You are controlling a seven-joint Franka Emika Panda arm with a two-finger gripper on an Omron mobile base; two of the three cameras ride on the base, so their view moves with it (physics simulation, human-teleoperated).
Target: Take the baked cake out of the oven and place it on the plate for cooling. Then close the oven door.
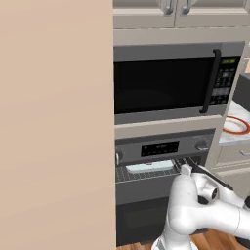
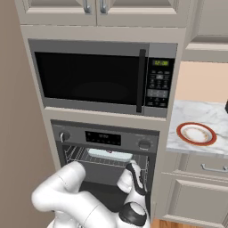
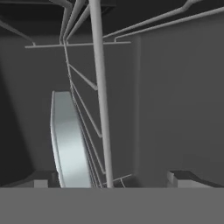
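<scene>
The oven (image 1: 161, 148) (image 2: 107, 138) stands open, with its oven door (image 1: 139, 217) dropped below the opening. On its wire rack (image 3: 101, 87) lies a pale tray (image 1: 150, 167) (image 2: 110, 154) (image 3: 68, 140). The baked cake is hidden from these angles. My gripper (image 1: 187, 169) (image 2: 132, 166) (image 3: 112, 179) is at the right end of the oven mouth, level with the rack and rolled on its side. It is open, with nothing between its fingertips (image 3: 41, 181). The plate (image 1: 236, 125) (image 2: 196, 133), white with a red-orange rim, sits bare on the counter to the right.
A black-windowed microwave (image 1: 166, 83) (image 2: 93, 78) is built in right above the oven. A tall beige panel (image 1: 53, 122) closes off the left side. The marble counter (image 2: 200, 113) has drawers beneath it (image 2: 202, 168).
</scene>
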